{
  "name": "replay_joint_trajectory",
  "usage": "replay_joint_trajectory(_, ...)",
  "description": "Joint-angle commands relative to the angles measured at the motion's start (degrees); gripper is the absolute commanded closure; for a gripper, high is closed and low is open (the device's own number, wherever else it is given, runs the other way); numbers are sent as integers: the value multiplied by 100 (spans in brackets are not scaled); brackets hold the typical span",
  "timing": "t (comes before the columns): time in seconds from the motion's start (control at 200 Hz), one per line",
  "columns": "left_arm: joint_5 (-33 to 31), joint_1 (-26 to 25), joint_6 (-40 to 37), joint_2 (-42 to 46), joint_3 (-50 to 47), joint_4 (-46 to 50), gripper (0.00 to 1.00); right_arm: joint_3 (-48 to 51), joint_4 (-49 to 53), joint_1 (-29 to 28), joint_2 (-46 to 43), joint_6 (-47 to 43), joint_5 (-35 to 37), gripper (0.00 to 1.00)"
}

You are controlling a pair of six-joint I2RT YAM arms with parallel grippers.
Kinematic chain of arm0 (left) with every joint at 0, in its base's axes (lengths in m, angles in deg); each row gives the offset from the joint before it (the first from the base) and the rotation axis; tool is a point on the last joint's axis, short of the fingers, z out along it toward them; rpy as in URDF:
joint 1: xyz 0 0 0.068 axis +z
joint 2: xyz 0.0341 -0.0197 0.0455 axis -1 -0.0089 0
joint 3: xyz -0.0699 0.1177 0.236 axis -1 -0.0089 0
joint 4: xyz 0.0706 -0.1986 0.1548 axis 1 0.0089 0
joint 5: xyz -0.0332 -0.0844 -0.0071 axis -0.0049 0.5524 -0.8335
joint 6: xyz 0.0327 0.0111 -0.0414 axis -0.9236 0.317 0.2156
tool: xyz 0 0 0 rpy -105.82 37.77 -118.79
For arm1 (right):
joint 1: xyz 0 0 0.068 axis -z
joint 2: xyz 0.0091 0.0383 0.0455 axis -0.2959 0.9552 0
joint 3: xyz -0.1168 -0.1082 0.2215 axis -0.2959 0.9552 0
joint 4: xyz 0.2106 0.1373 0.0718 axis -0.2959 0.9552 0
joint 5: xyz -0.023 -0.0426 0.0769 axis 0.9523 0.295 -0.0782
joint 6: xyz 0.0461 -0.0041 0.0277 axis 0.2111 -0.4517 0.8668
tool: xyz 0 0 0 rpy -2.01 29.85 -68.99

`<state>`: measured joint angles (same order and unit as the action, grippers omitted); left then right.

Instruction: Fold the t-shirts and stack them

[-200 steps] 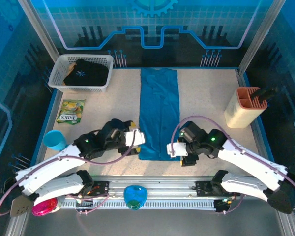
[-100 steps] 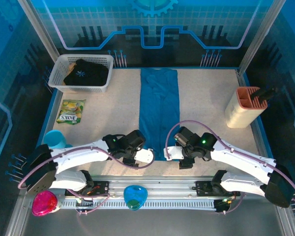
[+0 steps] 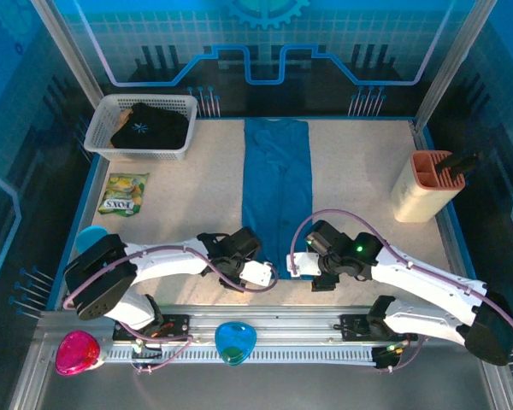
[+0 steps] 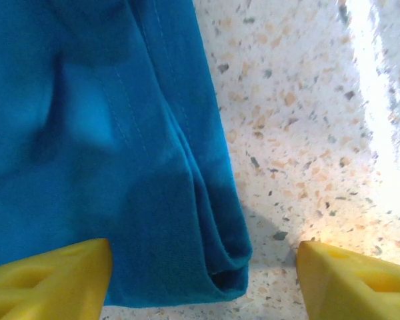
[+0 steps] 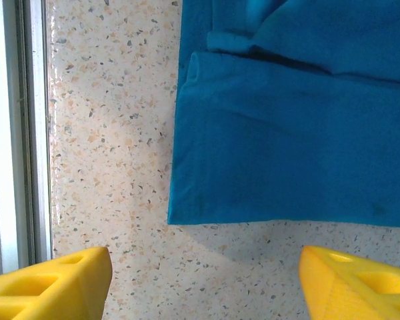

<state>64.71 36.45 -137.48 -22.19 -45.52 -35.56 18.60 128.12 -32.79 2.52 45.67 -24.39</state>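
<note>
**A:** Where is the plain teal-blue cloth t-shirt?

**B:** It lies folded into a long narrow strip down the middle of the pale speckled table. Its near hem is close to the arms' bases.

**A:** And the left claw?

**B:** It is at the strip's near left corner. In the left wrist view its yellow fingertips stand spread wide. One is over the cloth and the other over bare table. The doubled corner of the shirt sits in the gap between them, and nothing is pinched.

**A:** The right claw?

**B:** It is at the near right corner, and its jaws are also spread. From its wrist camera the hem runs across just beyond the tips, with the corner lying above the gap, towards one finger. Both tips are over bare table, just short of the cloth and gripping nothing. They don't touch the tabletop.

**A:** The second shirt?

**B:** The black cloth t-shirt with the small pale starburst print is bundled in the white slatted plastic basket. That basket sits at the table's far left corner, well apart from both claws.

**A:** Anything near the left arm?

**B:** A small light-blue plastic cup sits beside its elbow, partly hidden.
</note>
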Motion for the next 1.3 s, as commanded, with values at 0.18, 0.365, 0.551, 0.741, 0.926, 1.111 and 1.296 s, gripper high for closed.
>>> replay_joint_trajectory(0.18,42,135,-44,-443,414,101,58,93,36,-95,22,33,-94,26)
replay_joint_trajectory(0.365,-104,136,148,-668,586,142,91,154,76,-229,345,-10,-213,26)
replay_joint_trajectory(0.551,-293,54,295,-494,554,179,100,235,-182,-269,801,13,-299,26)
replay_joint_trajectory(0.741,-603,-217,583,-63,280,-19,100,315,-674,-203,995,84,-314,26)
replay_joint_trajectory(0.926,-889,-343,823,252,-46,-201,100,344,-774,-90,1076,82,-304,27)
replay_joint_trajectory(1.111,-1099,-357,976,358,-311,-446,100,353,-856,-26,1283,84,-327,28)
replay_joint_trajectory(1.296,-1191,-359,1029,270,-422,-584,100,252,-915,47,1756,75,-283,31)
